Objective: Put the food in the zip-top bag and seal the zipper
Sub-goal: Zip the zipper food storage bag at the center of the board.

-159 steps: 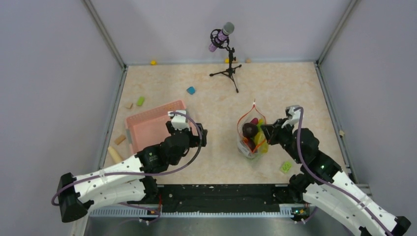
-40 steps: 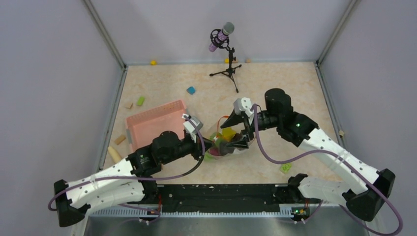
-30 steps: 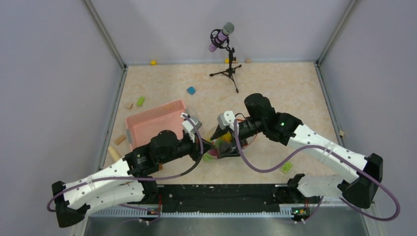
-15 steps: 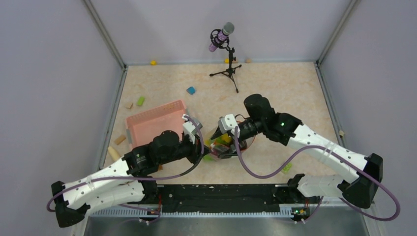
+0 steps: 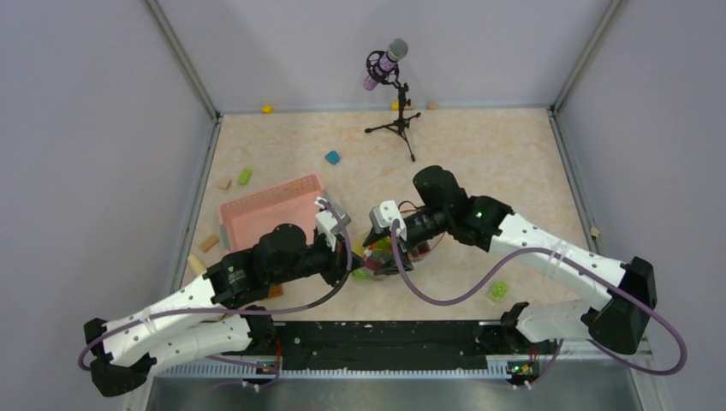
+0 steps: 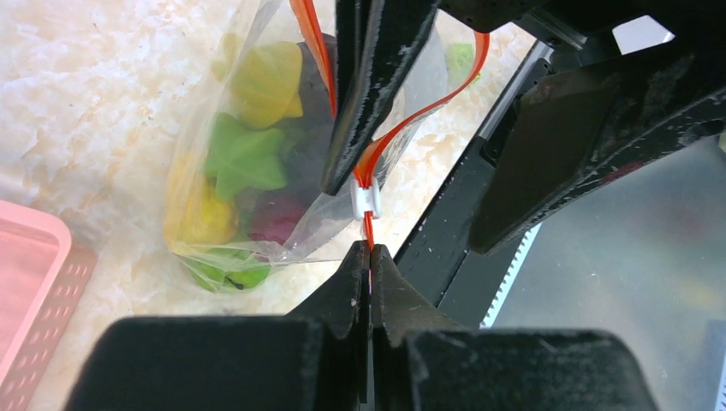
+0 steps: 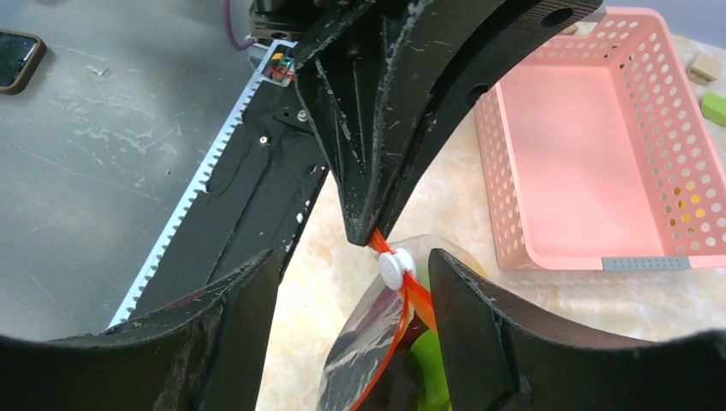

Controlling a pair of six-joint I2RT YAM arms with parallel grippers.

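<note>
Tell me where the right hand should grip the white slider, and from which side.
I would pinch the white slider across its two sides, coming from the bag side: the left hand is shut on the zipper end just beyond it, holding the strip taut.

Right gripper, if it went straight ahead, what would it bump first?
Probably the white slider on the zipper, just ahead between the right gripper's open fingers. Behind it, the left gripper pinches the zipper.

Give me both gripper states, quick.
Left gripper: closed, pinching the end of the zipper.
Right gripper: open, fingers either side of the slider, not gripping it.
</note>
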